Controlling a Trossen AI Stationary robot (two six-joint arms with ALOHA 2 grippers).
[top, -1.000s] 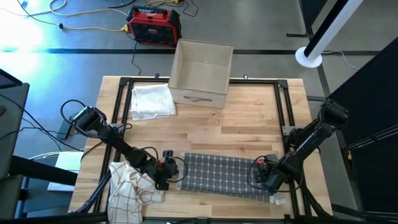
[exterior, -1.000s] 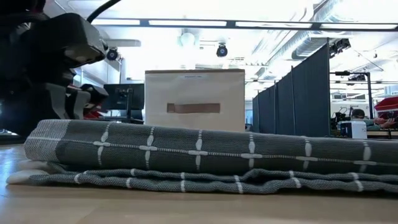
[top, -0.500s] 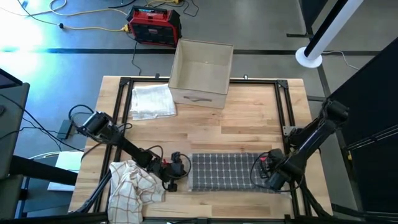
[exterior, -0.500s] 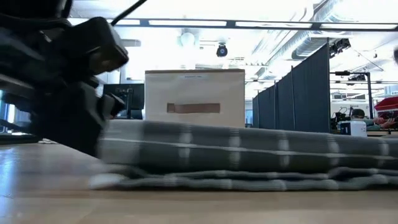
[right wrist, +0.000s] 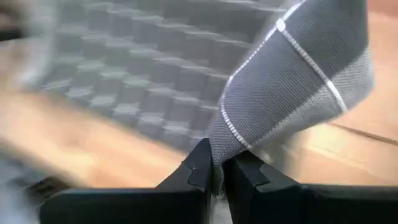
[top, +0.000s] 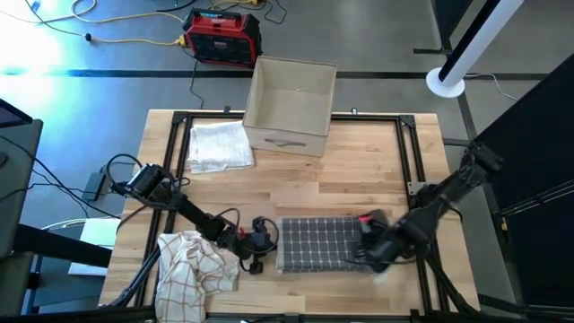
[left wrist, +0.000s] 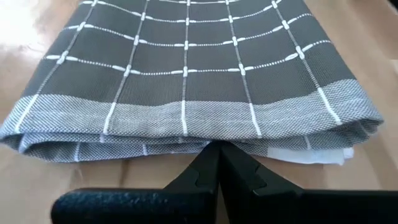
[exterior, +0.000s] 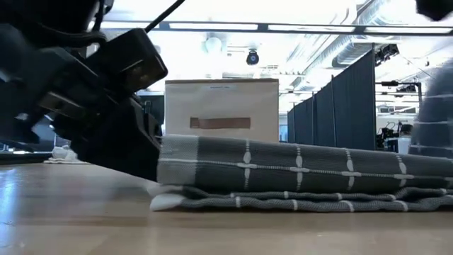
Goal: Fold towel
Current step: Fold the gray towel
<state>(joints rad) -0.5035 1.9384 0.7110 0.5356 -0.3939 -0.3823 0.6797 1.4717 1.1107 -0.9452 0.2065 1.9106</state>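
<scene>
Both hands, left hand (top: pixel 262 244) shut at grey towel's edge and right hand (top: pixel 370 248) clamped on it, are drawing inward since earlier; fold shortening, lower centre tabletop (top: pixel 359 179).

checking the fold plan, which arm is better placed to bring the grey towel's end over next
Probably the right. The right gripper is shut on the grey towel with its end already lifted. The left gripper sits shut at the opposite edge, its fingertips apparently holding no cloth.

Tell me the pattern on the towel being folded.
Dark grey towel with a white grid of thin lines; clearest in the left wrist view.
</scene>
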